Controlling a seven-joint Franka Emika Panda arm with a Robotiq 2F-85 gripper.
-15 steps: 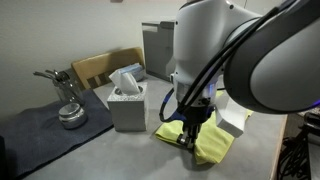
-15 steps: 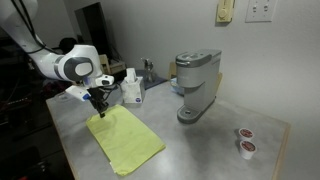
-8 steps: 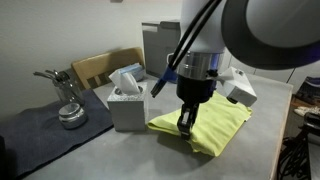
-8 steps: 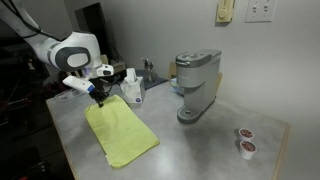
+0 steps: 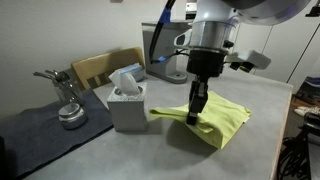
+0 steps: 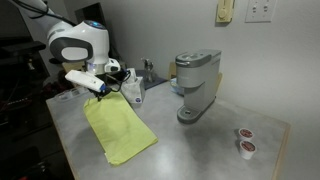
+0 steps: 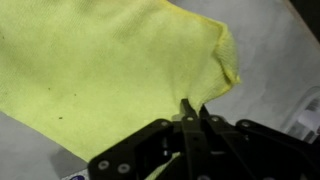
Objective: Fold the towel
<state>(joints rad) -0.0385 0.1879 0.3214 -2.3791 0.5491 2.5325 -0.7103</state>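
Wrist view is showing the gripper (image 7: 190,112) pinching the edge of the towel (image 7: 110,70) lying on the table (image 5: 120,150); the fold is seemingly starting, calling next for carrying that edge across

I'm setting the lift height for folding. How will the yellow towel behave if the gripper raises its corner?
Probably floppy: in the wrist view the towel bunches and creases where the gripper pinches it. Likely light: it looks thin. The rest may drag along the table rather than lift flat.
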